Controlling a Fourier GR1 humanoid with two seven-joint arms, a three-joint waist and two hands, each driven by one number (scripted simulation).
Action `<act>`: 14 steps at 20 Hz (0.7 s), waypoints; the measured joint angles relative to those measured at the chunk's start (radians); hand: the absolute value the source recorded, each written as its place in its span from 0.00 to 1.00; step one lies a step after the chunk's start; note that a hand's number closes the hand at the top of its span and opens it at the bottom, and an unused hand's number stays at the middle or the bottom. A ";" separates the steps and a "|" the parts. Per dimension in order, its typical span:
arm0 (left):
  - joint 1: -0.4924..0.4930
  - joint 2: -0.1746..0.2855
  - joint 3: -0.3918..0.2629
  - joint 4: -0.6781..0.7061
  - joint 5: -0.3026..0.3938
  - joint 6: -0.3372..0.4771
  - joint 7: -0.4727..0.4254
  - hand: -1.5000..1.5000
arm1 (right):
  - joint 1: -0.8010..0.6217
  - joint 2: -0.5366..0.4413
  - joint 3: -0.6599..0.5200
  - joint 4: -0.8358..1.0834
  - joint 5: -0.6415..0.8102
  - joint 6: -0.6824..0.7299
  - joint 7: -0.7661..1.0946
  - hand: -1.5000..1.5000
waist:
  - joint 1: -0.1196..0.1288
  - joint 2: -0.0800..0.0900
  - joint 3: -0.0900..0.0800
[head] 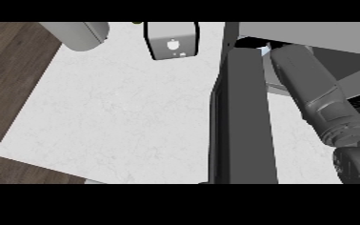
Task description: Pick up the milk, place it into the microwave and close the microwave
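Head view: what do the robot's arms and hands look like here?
Only the right forearm shows: a rounded grey tube with a darker, ribbed stretch near its lower end, then a black part at the picture's edge. No cables or markings are visible. Its hand and fingers are hidden past the microwave door; the left arm does not show.

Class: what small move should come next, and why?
Probably, once the milk is released, draw the right forearm back out of the microwave: it reaches inside beside the open door, which cannot close past it. The hand is hidden.
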 measured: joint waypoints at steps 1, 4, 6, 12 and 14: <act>-0.002 -0.002 -0.003 0.006 -0.004 -0.001 0.000 0.00 | 0.002 0.007 -0.003 -0.004 -0.001 -0.013 -0.006 0.00 | -0.006 0.000 0.000; 0.006 -0.009 -0.015 0.006 -0.016 -0.007 0.002 0.00 | 0.002 0.016 -0.014 -0.008 -0.005 -0.041 -0.008 0.00 | -0.015 -0.001 0.001; 0.012 -0.019 -0.025 0.015 -0.024 -0.013 -0.001 0.00 | 0.009 0.020 -0.029 -0.013 -0.016 -0.055 -0.016 0.00 | -0.024 -0.003 0.001; 0.027 -0.049 -0.059 0.025 -0.067 -0.023 -0.001 0.00 | 0.021 0.034 -0.055 -0.019 -0.039 -0.042 -0.025 0.00 | -0.051 -0.015 0.001; 0.033 -0.067 -0.075 0.022 -0.089 -0.026 -0.008 0.00 | 0.038 0.024 -0.059 -0.022 -0.043 -0.023 -0.043 0.00 | -0.060 -0.022 0.000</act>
